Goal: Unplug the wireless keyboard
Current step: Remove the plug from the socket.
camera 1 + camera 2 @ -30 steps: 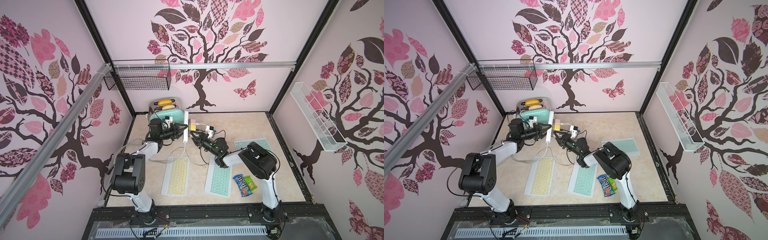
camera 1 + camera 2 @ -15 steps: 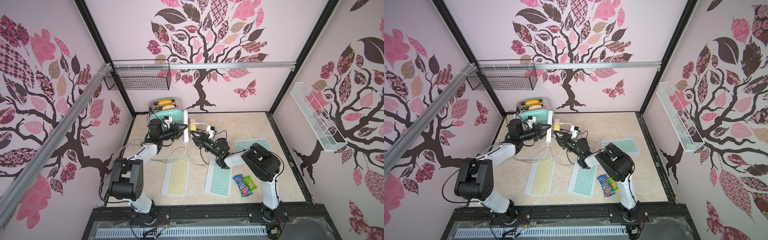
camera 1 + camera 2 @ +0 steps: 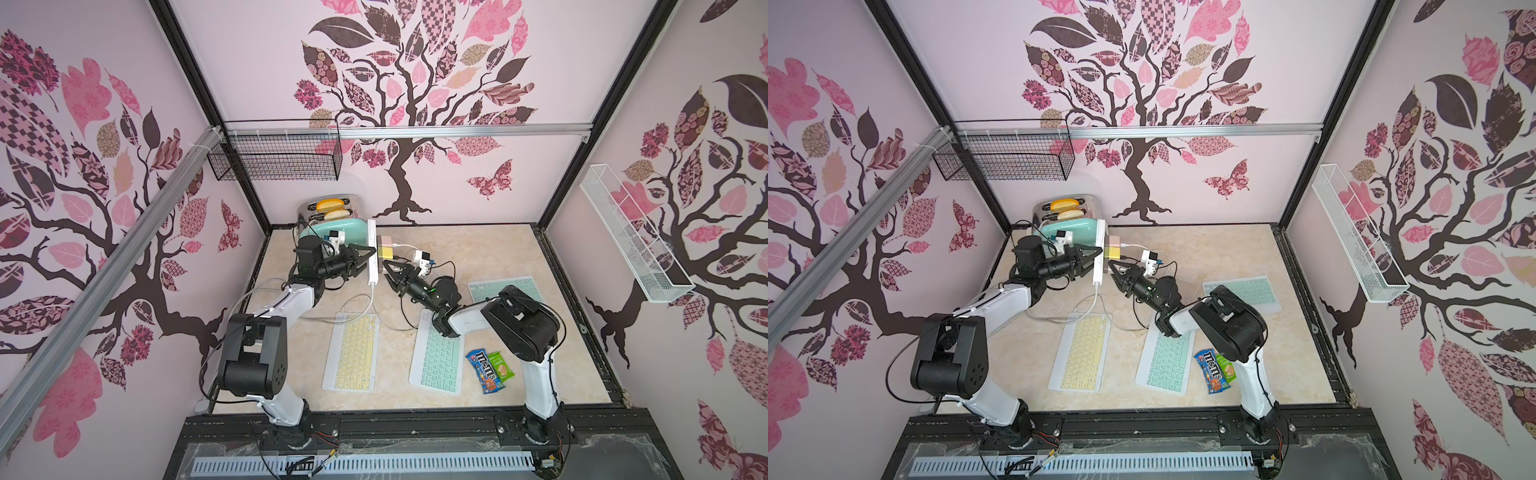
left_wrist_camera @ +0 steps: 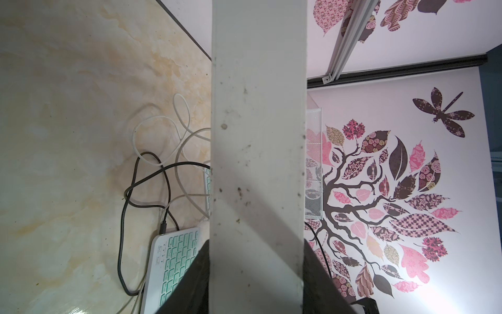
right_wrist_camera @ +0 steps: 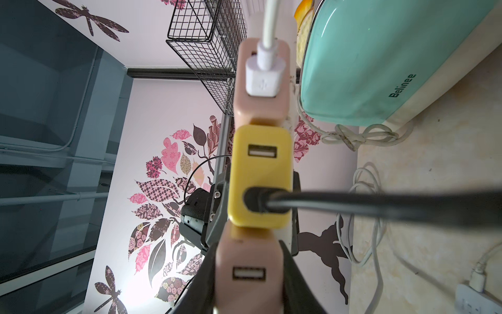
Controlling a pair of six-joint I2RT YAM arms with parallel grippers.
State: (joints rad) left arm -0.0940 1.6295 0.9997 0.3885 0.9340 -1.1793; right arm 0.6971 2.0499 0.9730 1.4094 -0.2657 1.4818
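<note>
Left gripper (image 3: 369,259) is clenched on the long white plastic power strip (image 4: 258,136), holding it raised beside the mint-green toaster (image 3: 353,232). Three boxy chargers sit in a row on the strip's face. The yellow charger block (image 5: 260,174) in the middle has a black cable (image 5: 380,206) plugged in. Right gripper (image 3: 388,268) is clamped on the end pink charger block (image 5: 248,261), a finger on either side. The mint-green keyboard (image 3: 436,361) lies flat on the table under the right arm, and the left wrist view shows a black plug seated in its corner.
</note>
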